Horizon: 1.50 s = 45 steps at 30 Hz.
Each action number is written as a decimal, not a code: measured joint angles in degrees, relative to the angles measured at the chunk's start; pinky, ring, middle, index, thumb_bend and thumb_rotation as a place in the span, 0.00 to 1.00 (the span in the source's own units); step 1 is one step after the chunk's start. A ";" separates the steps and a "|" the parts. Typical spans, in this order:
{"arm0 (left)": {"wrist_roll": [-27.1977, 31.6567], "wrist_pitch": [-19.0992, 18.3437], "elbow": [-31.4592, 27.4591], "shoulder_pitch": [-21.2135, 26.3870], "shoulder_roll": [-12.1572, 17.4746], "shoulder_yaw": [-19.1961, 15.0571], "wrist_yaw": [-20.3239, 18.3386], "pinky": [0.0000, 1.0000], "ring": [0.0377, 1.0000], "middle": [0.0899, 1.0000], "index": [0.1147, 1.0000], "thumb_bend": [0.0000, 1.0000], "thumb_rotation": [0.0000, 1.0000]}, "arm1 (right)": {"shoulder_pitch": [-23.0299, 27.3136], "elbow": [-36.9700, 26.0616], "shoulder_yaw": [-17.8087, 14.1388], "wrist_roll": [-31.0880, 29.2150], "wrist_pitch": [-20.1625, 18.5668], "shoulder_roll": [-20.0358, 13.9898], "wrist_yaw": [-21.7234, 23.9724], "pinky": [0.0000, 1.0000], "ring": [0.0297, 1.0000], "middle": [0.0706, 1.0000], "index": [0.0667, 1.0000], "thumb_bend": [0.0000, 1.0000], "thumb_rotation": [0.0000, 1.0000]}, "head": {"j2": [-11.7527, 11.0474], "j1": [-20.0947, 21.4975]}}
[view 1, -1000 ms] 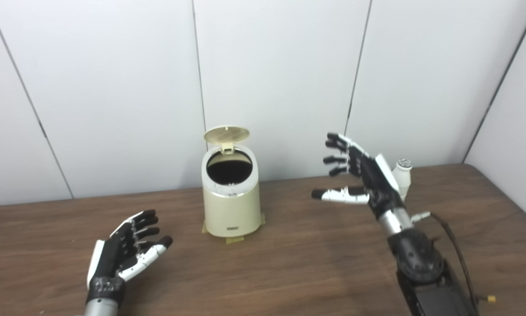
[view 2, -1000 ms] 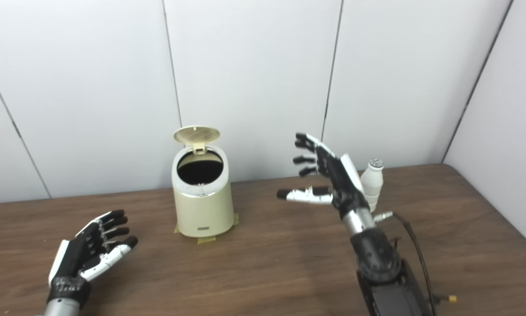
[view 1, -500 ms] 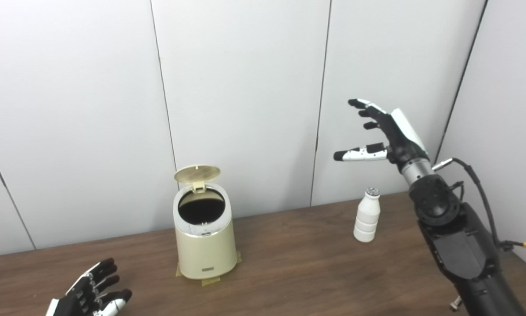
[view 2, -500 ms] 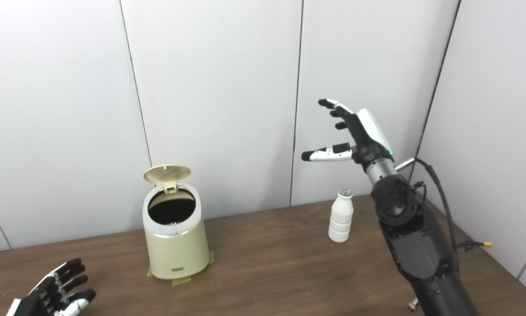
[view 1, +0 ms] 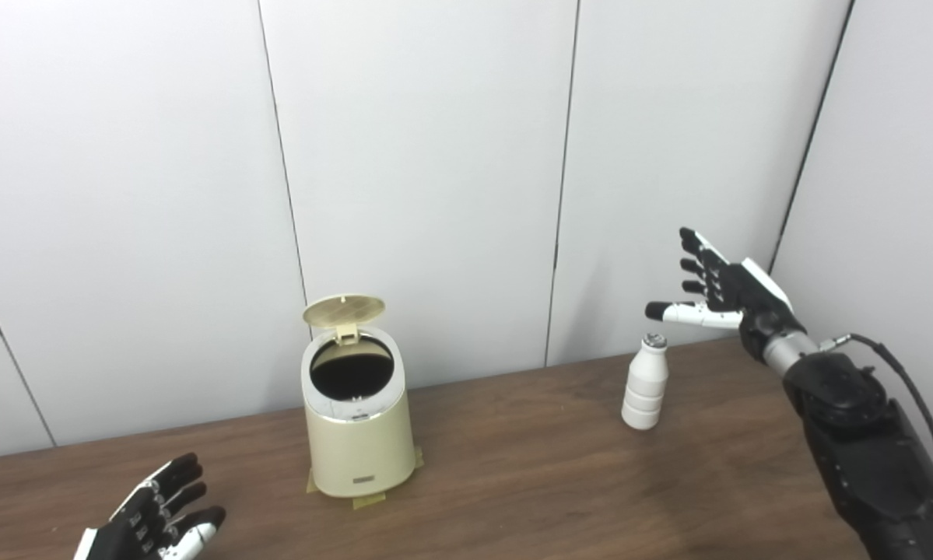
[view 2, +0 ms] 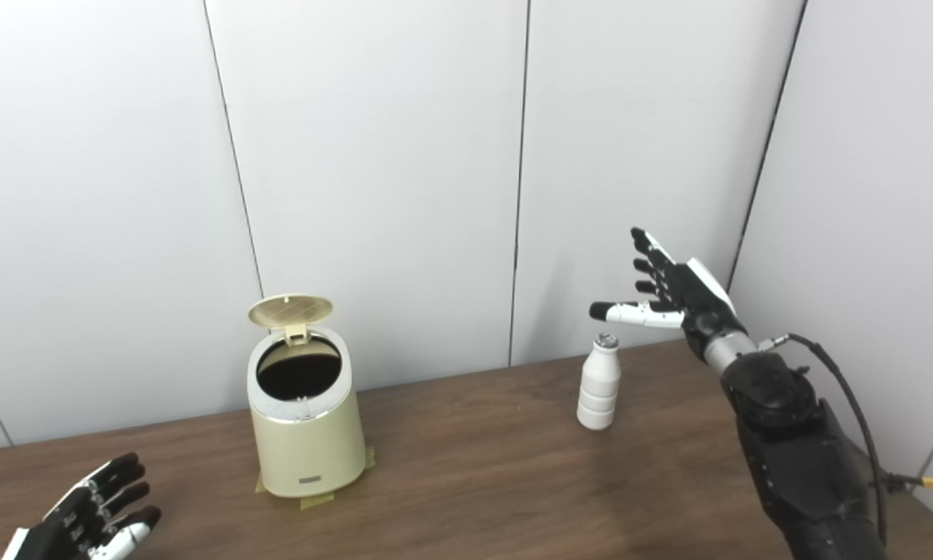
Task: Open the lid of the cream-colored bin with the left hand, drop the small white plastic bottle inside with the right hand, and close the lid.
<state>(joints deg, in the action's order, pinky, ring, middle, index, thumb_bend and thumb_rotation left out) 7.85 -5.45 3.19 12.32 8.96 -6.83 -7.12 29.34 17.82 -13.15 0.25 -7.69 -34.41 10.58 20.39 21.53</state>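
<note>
Half the left hand [view 1: 151,517], seemingly empty, is cropped off.

The left hand [view 1: 155,521] is cut off by the bottom edge at the near left, its wrist and arm out of view. The bin [view 1: 355,426] interior is dark; its contents cannot be told.

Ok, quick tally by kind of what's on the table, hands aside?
Bins: 1, the cream-colored bin, its lid standing open.
Bottles: 1, the small white plastic bottle, upright on the table.
Total: 2.
</note>
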 measured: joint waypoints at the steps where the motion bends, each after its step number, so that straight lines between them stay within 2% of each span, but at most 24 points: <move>1: -0.08 -0.13 -0.03 0.00 0.02 0.16 -0.04 0.74 0.84 0.84 0.83 0.54 0.00 | -0.30 0.46 -0.31 -0.60 0.03 0.19 -0.01 0.89 0.94 0.98 1.00 0.99 0.34 | 0.52 -0.26; 4: -0.19 -0.65 -0.37 -0.01 0.26 0.61 -0.35 0.74 0.84 0.85 0.84 0.54 0.00 | -1.29 0.57 -1.84 -2.87 0.38 1.43 -0.21 0.90 0.95 0.99 1.00 0.93 0.27 | 0.70 -0.26; 5: -0.17 -0.94 -0.58 -0.01 0.35 0.64 -0.40 0.74 0.85 0.85 0.84 0.54 0.00 | -1.75 0.56 -1.97 -3.40 0.65 1.89 -0.36 0.89 0.95 0.99 1.00 0.87 0.21 | 0.88 -0.18; 9: -0.05 -2.10 -1.35 0.00 0.70 0.61 -0.49 0.73 0.85 0.85 0.84 0.52 0.00 | -4.16 0.82 -2.20 -5.25 1.12 3.79 -0.37 0.87 0.94 1.00 1.00 0.80 0.14 | 1.32 -0.09; 10: -0.05 -2.48 -1.56 -0.01 0.74 0.63 -0.49 0.73 0.85 0.86 0.85 0.52 0.00 | -4.66 1.30 -2.01 -5.25 1.28 4.11 -0.38 0.89 0.95 1.00 1.00 0.77 0.14 | 1.32 -0.09; 15: -0.01 -2.89 -2.01 -0.11 0.94 0.59 -0.53 0.76 0.86 0.87 0.86 0.52 0.00 | -6.31 2.34 -0.91 -3.40 1.30 4.19 -1.48 0.93 0.96 1.00 1.00 0.75 0.15 | 1.67 0.00; 16: 0.01 -2.89 -2.02 -0.12 0.93 0.61 -0.55 0.75 0.85 0.87 0.86 0.51 0.00 | -6.33 2.39 -0.94 -3.32 1.30 4.19 -1.75 0.94 0.97 1.00 1.00 0.73 0.13 | 1.76 0.00; 18: -0.07 -2.98 -2.11 -0.12 0.92 0.78 -0.53 0.74 0.85 0.86 0.86 0.50 0.00 | -6.30 2.81 -0.94 -3.31 1.42 4.16 -1.95 0.95 0.97 1.00 1.00 0.74 0.13 | 1.85 0.09; 20: -0.04 -3.16 -2.16 -0.12 0.89 0.83 -0.54 0.75 0.85 0.87 0.87 0.50 0.00 | -6.25 4.21 -0.93 -3.32 1.53 4.17 -2.01 0.95 0.97 1.00 1.00 0.80 0.15 | 2.02 0.00; 23: 0.05 -3.20 -2.16 -0.21 0.91 0.73 -0.54 0.75 0.85 0.88 0.87 0.49 0.00 | -6.43 6.07 -0.67 -3.18 1.51 4.23 -2.35 0.95 0.96 0.98 0.99 0.83 0.16 | 1.93 -0.09; 29: 0.05 -3.18 -2.15 -0.24 0.94 0.89 -1.00 0.71 0.83 0.85 0.87 0.50 0.00 | -6.16 8.19 0.46 -2.96 4.09 4.29 -2.63 0.88 0.89 0.92 0.94 0.83 0.11 | 2.02 -0.35; 34: 0.41 -3.17 -2.12 -0.26 0.95 0.86 -1.95 0.72 0.84 0.86 0.87 0.49 0.00 | -5.87 9.59 0.83 -3.16 5.38 5.15 -2.77 0.84 0.86 0.90 0.91 0.84 0.12 | 2.20 -0.62; 39: 0.29 -3.17 -2.12 -0.28 0.88 0.90 -1.94 0.71 0.83 0.85 0.86 0.49 0.00 | -5.44 9.86 2.35 -2.55 5.38 5.78 -2.78 0.86 0.87 0.90 0.90 0.87 0.17 | 2.37 -0.79; 45: 0.09 -3.17 -2.12 -0.34 0.77 0.89 -1.89 0.72 0.83 0.86 0.87 0.48 0.00 | -4.09 10.14 3.14 -2.26 5.43 6.00 -2.78 0.84 0.86 0.90 0.90 0.85 0.13 | 2.64 -1.14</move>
<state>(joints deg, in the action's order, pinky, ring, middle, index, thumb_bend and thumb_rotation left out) 7.94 -8.62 1.07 11.99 9.73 -5.94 -9.01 25.25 27.96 -10.01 -2.01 -2.26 -28.41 7.80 23.03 20.39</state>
